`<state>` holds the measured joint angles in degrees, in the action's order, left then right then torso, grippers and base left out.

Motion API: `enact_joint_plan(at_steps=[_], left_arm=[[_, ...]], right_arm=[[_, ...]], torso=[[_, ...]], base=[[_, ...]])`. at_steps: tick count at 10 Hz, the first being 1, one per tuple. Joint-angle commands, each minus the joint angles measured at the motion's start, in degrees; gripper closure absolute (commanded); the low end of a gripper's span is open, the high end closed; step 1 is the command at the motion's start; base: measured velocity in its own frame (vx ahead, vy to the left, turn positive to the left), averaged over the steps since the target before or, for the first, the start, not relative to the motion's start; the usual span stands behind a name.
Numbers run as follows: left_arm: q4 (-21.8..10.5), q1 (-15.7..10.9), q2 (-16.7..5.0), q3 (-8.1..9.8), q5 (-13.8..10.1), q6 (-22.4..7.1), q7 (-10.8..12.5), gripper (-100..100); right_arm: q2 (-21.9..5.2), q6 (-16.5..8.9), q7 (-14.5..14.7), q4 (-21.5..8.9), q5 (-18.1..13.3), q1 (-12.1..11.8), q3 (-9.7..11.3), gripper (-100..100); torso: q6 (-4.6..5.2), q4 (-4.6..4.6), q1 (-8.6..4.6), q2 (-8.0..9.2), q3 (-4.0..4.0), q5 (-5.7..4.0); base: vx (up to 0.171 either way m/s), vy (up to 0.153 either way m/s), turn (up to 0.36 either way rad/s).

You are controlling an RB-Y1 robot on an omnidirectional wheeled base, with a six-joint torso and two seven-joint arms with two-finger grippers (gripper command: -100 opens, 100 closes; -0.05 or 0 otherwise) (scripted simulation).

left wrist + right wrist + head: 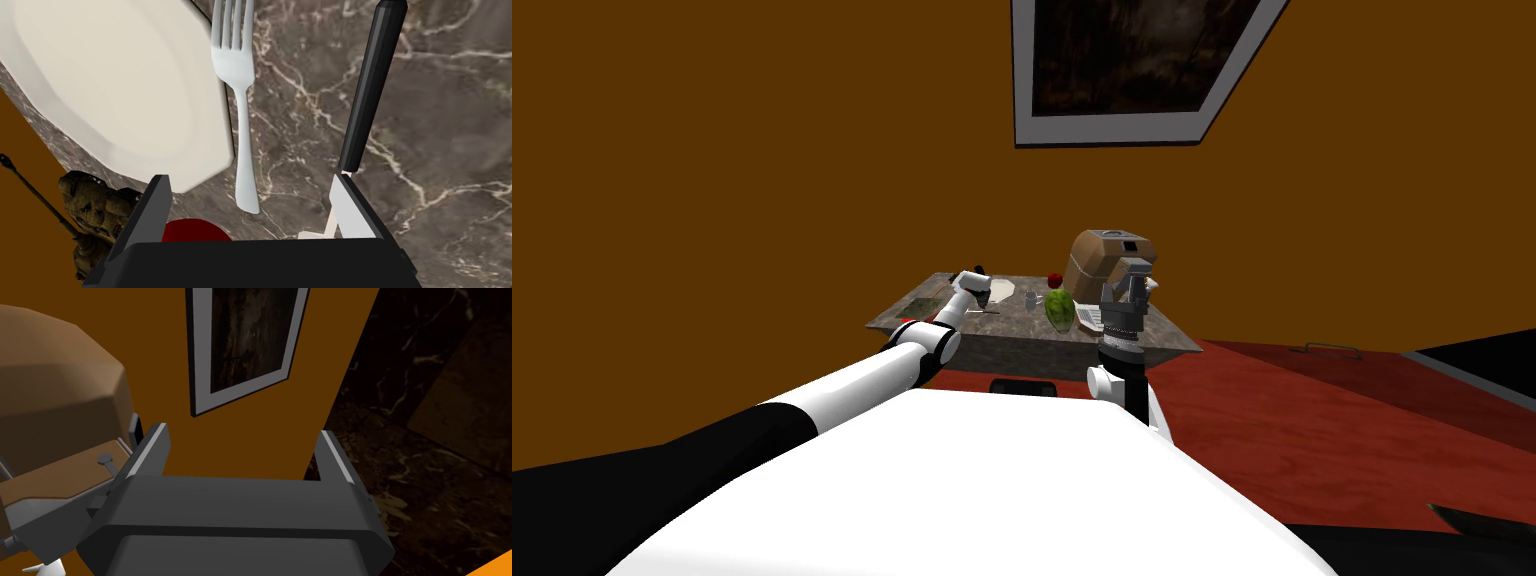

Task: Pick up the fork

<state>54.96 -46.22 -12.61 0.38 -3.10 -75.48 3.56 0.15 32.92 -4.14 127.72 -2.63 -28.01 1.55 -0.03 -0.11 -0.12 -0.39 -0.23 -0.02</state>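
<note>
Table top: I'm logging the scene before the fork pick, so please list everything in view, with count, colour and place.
table: 1, grey-brown marbled, against the orange wall
fork: 1, silvery, flat on the table beside the plate
plate: 1, cream, next to the fork's prongs
spatula: 1, black handle, pale shaft and flat head, on the fork's other side
tank model: 1, brown, at the table's edge by the plate
appliance: 1, brown, far right part of the table
green object: 1, mid-table
picture: 1, dark, pale frame, on the wall
left gripper: 1, fingers open, either side of the fork's handle end
right gripper: 1, fingers open, raised beside the appliance
</note>
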Motion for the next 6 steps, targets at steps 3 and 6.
enact_joint_plan(at_steps=[3, 6], left_arm=[[-2.47, -0.57, -0.16, 0.72, -0.14, -1.77, -0.80, -100], [-3.89, 0.53, 0.03, 0.72, 0.06, 0.70, -0.93, -100]], right_arm=[[0.00, 0.00, 0.00, 0.00, 0.00, 0.00, 0.00, 0], [0.00, 0.00, 0.00, 0.00, 0.00, 0.01, 0.00, 0]], torso=[[-0.01, -0.01, 0.09, -0.01, -0.01, 0.02], [-0.01, 0.07, 0.11, 0.31, 0.18, 0.03]], base=[[0.088, -0.003, -0.030], [0.022, 0.002, -0.003]])
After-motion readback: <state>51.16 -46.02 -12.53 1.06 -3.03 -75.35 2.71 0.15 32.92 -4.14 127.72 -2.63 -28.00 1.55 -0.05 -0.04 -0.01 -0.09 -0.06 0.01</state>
